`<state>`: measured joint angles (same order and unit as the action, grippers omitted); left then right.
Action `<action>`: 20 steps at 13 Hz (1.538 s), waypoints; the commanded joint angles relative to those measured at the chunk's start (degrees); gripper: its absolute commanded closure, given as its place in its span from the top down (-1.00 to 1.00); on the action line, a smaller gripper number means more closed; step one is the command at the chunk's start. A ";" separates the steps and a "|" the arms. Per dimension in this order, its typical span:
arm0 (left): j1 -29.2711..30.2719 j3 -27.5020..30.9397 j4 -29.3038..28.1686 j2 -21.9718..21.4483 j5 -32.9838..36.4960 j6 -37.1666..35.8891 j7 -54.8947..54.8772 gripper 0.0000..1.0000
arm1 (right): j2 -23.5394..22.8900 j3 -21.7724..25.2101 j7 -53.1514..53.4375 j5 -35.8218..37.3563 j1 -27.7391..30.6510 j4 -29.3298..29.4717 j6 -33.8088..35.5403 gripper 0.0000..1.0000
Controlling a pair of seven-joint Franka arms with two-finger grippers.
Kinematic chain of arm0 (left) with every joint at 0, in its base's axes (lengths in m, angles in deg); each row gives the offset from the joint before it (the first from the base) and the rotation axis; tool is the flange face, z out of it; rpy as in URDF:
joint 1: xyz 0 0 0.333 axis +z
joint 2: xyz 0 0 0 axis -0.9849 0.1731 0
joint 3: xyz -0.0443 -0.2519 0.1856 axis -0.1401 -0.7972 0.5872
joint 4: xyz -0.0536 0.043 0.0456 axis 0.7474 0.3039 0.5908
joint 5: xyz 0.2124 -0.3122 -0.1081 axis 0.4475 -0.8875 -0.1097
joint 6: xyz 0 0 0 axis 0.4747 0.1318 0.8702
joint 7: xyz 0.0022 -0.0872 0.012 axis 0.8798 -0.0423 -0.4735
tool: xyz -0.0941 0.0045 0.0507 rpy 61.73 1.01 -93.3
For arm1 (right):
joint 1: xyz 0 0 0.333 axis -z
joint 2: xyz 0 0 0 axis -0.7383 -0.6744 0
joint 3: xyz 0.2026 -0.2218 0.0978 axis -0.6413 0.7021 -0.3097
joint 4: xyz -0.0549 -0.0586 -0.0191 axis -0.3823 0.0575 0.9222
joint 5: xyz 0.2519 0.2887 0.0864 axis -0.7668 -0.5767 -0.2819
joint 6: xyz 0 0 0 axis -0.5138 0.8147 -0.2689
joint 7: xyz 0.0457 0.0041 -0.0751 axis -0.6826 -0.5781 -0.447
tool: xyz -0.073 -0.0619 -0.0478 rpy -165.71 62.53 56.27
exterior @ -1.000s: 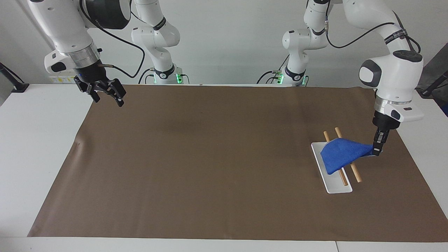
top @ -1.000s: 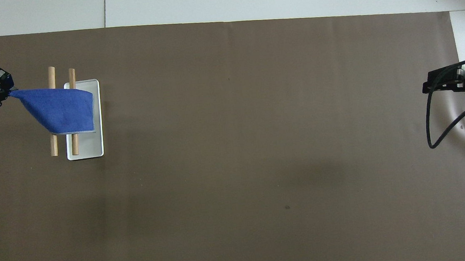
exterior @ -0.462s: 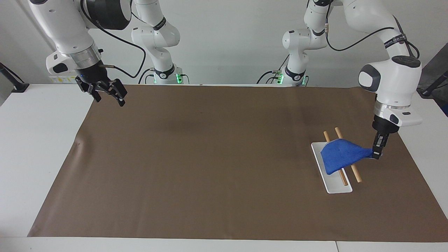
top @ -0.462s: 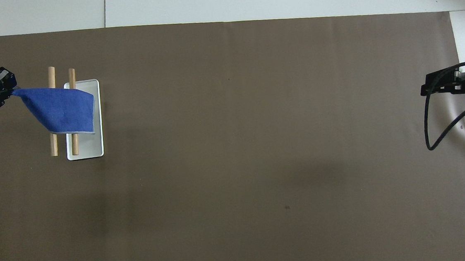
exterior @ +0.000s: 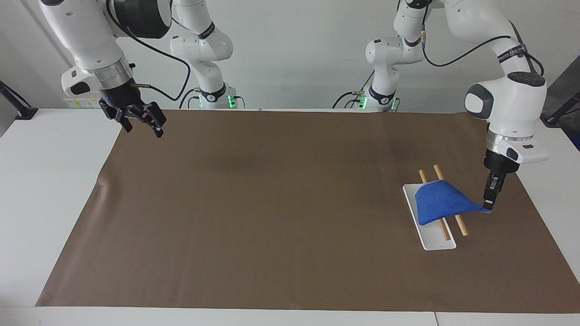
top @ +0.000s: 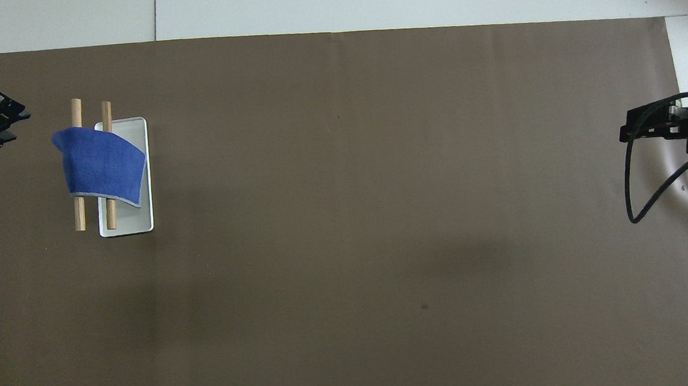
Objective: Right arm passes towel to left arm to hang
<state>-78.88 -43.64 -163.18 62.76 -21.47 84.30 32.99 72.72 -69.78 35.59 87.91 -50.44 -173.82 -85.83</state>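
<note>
**Towel on the rods, left gripper beside it**

My right gripper [exterior: 142, 132] hung spread and empty over the corner of the mat [exterior: 272, 203] at the right arm's end of the desk [exterior: 45, 181]. That arm was waiting, well apart from everything the job needed.

The middle of the mat held nothing I had to reckon with.

At the left arm's end of the desk, the towel [exterior: 439, 201] lay draped over the two rods [exterior: 460, 224] above the tray [exterior: 437, 242]. Most of the cloth sat across both rods. One edge drooped toward the tray, and one corner trailed out toward my left gripper [exterior: 488, 202].

The left gripper pointed down just beside that trailing corner. In the facing view its tips seemed almost on the cloth, but the overhead view showed bare mat between gripper and towel. So I took its jaws as parted and holding nothing.

I judged the handover over and the hanging at its very end, with the towel resting on the rods by its own weight.

The next move, as I read it, called for lifting the left gripper straight up and away from the trailing corner. A sideways sweep could catch the corner and drag the cloth off the rods. The right arm had no part left to play.
</note>
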 commanded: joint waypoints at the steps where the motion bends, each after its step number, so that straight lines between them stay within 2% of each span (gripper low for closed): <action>1: 0.61 0.62 3.53 2.35 0.79 0.41 -0.92 0.66 | 0.91 -0.15 -0.07 0.42 0.03 -0.72 0.49 1.00; 4: 0.69 0.89 5.73 2.88 0.52 -1.43 -0.92 0.66 | 0.91 -0.15 -0.07 0.42 0.12 -0.72 0.49 1.00; 5: 0.61 0.89 6.70 3.05 0.87 -4.22 -1.27 0.64 | 0.91 -0.15 -0.07 0.42 0.12 -0.72 0.49 1.00; 9: 0.61 0.80 16.44 5.51 0.96 -20.82 -8.47 0.58 | 0.91 -0.15 -0.07 0.42 0.12 -0.72 0.49 1.00; 15: 0.17 -0.95 26.55 6.22 0.79 -44.20 -19.02 0.52 | 0.91 -0.15 -0.07 0.42 0.12 -0.72 0.49 1.00; 20: 0.17 -5.34 30.60 5.08 0.61 -57.84 -19.64 0.49 | 0.91 -0.15 -0.07 0.33 0.12 -0.72 0.49 1.00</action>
<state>-78.89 -47.88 -135.67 67.27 -21.43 31.33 14.78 72.72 -69.78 35.59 87.91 -50.44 -173.82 -85.83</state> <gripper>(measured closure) 0.251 0.000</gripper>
